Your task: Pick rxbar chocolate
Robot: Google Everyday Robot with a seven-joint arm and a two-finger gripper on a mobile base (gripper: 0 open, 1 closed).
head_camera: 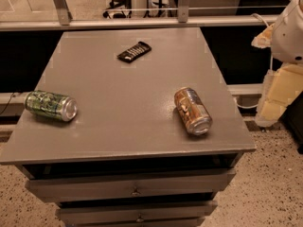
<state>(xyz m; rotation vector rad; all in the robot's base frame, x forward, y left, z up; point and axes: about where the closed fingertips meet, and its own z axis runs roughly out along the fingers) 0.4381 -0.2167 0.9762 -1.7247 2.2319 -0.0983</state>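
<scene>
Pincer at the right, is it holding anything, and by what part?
Nothing. The pincer hangs off to the right; the rxbar chocolate lies untouched on the table.

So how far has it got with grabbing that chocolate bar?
Nothing looks done yet: the rxbar chocolate lies untouched at the far end of the table. In hand: the gripper hangs beyond the table's right edge, well away from the bar. Left: reach over, grip the bar and lift it.

- You can read nothing: the white lettering on the small flat black-wrapped bar (134,51), at twelve o'clock, cannot be made out.
- The cream gripper (277,94), at three o'clock, bears no legible mark.
</scene>
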